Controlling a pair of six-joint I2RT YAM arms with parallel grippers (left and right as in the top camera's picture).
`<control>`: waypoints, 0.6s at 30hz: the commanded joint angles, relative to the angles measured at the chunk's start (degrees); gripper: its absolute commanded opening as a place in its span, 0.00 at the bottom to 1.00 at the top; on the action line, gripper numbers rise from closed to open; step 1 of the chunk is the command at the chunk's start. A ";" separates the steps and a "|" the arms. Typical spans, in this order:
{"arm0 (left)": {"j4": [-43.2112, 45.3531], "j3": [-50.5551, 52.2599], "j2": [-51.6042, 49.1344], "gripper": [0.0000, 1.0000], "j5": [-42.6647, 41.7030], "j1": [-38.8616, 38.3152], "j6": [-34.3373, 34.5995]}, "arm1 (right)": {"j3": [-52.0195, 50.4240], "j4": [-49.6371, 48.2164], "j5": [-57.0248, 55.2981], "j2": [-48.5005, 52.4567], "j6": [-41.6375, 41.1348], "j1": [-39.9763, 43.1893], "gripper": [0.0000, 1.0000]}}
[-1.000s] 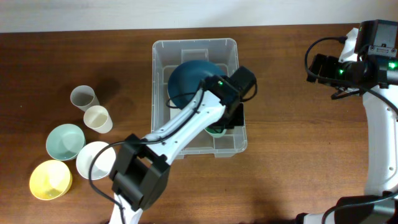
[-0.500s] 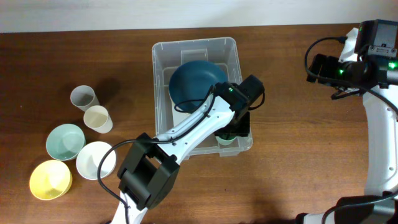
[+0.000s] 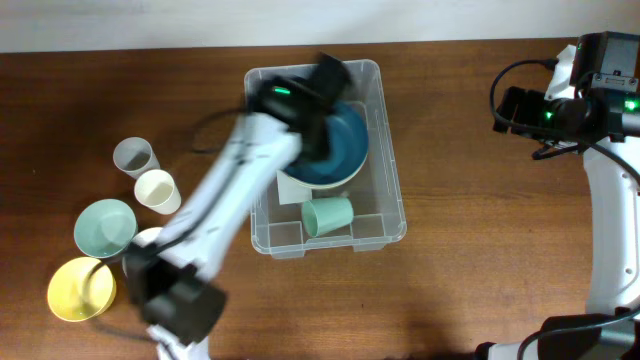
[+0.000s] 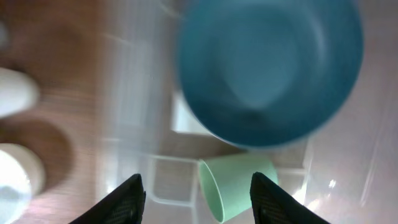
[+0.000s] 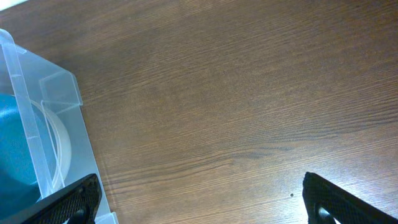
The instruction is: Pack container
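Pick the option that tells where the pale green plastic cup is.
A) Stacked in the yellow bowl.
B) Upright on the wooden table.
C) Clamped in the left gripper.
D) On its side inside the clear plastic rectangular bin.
D: the pale green plastic cup lies on its side inside the clear plastic rectangular bin, beside the dark blue bowl; the left gripper is open.

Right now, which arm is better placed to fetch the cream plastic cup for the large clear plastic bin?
Left. The cream cup stands left of the bin, and the open, empty left gripper hangs over it; the right gripper sits beyond its opposite side.
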State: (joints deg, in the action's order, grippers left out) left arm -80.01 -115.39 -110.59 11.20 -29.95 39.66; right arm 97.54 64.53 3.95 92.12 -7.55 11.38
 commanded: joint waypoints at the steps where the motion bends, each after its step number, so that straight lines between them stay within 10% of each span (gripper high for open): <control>1: -1.62 -1.33 6.21 0.56 3.19 4.37 -0.90 | -0.22 0.02 -0.92 0.20 -0.46 -0.07 0.99; 18: 4.24 11.30 6.58 0.61 -16.35 1.79 -5.57 | -0.24 0.00 -0.94 0.22 -0.44 -0.04 0.99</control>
State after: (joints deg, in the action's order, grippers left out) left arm -77.69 -107.63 -103.37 2.26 -27.18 37.89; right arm 97.54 64.53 3.95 92.12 -7.60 11.38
